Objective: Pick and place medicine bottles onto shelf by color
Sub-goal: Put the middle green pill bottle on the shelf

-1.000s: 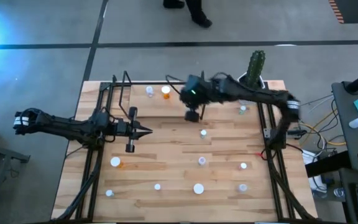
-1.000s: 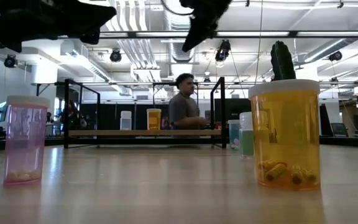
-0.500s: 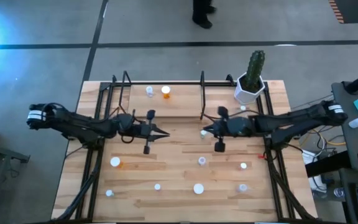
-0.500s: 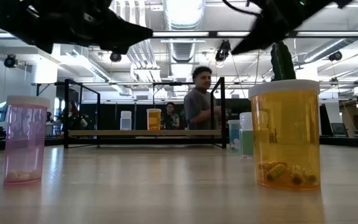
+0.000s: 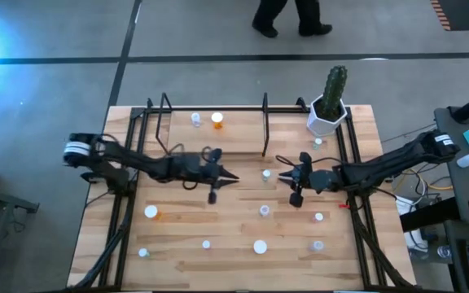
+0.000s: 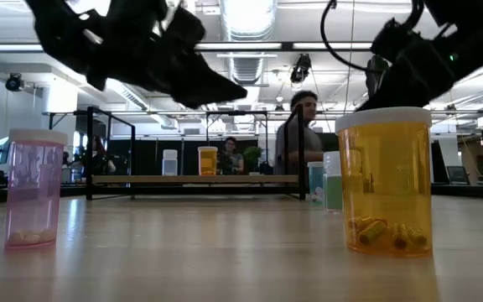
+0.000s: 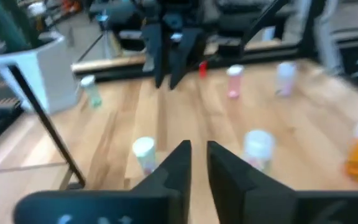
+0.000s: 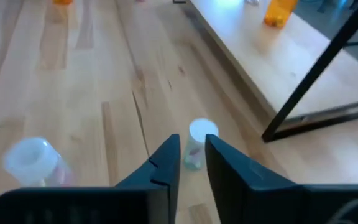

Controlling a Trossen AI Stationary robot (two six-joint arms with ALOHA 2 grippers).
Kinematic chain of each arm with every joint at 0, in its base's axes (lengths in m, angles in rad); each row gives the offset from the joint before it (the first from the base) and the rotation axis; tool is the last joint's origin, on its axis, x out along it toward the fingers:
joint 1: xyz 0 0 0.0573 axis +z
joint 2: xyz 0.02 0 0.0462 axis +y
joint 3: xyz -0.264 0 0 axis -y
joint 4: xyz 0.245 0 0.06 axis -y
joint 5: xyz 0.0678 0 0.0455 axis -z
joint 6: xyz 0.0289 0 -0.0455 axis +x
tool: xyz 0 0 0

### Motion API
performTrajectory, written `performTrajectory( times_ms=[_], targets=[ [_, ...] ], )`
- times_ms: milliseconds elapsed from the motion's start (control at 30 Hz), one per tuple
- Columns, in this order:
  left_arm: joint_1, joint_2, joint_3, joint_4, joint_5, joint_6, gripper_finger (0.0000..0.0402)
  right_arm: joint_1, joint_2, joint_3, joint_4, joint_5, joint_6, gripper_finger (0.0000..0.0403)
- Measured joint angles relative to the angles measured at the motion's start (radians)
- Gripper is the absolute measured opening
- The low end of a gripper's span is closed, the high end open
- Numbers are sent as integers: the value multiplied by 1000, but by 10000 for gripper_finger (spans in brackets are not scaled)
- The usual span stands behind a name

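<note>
Several small white-capped medicine bottles stand scattered on the wooden table. One greenish bottle (image 5: 266, 173) stands upright on its base between my two grippers. My left gripper (image 5: 233, 177) is slightly open and empty, pointing at it from the table's left; the bottle shows beside its tips (image 7: 143, 151). My right gripper (image 5: 282, 175) is slightly open and empty, just right of the bottle, which stands right ahead of its tips (image 8: 197, 140). The shelf (image 5: 218, 134) stands at the far edge and carries a clear bottle (image 5: 195, 119) and an orange bottle (image 5: 216, 120).
A white pot with a green cactus (image 5: 330, 102) stands at the far right corner. Other bottles stand near the front: an orange one (image 5: 151, 212), one at the middle (image 5: 264, 210) and others (image 5: 260, 247). A pink bottle (image 6: 33, 189) and an orange one (image 6: 384, 180) stand close to the low camera. A person walks beyond the table.
My left gripper has gone toward the table's right edge, to the middle of the table. My right gripper has come away from the shelf, toward the near and right edges, and has turned to point at the table's left beside the greenish bottle.
</note>
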Motion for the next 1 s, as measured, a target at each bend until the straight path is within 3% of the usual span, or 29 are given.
performTrajectory(
  times_ms=[133, 367, 467, 600, 800, 1000],
  targets=[
    [1, 127, 82, 18, -33, -1, 82, -3, 52, -70, 121, 1, 21, 78],
    [1, 301, 220, 25, -51, -34, 144, -24, 192, -126, 305, 1, 21, 17],
    [2, 361, 268, 19, -80, -46, 169, -42, 242, -121, 344, 1, 20, 10],
    [12, 410, 316, 21, -142, -54, 203, -48, 287, -106, 355, 0, 18, 9],
    [37, 445, 354, 6, -144, -95, 234, -48, 298, -102, 357, 0, 18, 9],
    [61, 450, 357, 26, -55, -108, 237, -48, 292, -103, 356, 0, 15, 9]
  ],
)
